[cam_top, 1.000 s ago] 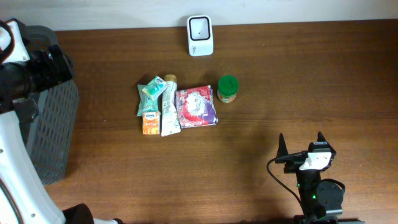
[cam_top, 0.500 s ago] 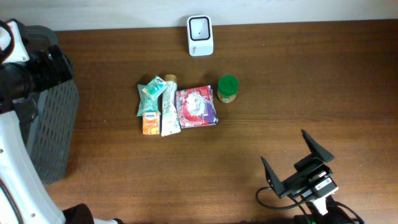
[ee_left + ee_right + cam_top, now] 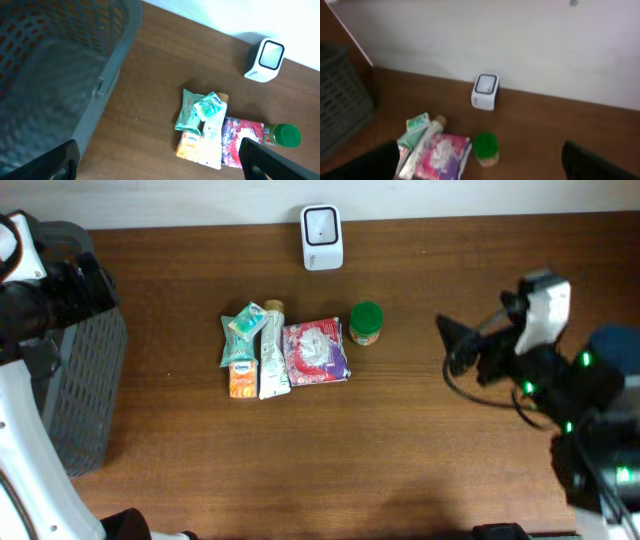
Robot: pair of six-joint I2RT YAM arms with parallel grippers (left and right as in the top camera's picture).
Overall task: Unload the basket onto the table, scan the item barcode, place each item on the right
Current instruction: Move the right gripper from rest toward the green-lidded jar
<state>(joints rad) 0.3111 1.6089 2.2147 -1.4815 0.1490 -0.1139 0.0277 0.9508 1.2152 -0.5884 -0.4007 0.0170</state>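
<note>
Both arms hold their jaws wide, with the basket (image 3: 88, 395) far left, the jar (image 3: 366, 321) beside the packets (image 3: 314, 352), and the scanner (image 3: 322, 236) behind them.

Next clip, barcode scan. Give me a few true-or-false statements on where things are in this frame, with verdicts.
1. The white scanner sits at the far edge of the table, apart from the items. True.
2. The green-lidded jar is inside the grey basket. False: it stands outside the grey basket, on the table beside the red-and-purple packet.
3. The left gripper and right gripper have their fingers spread and hold nothing. True.
4. The orange carton lies next to the white scanner. False: it lies in the item cluster, beside the tube.
</note>
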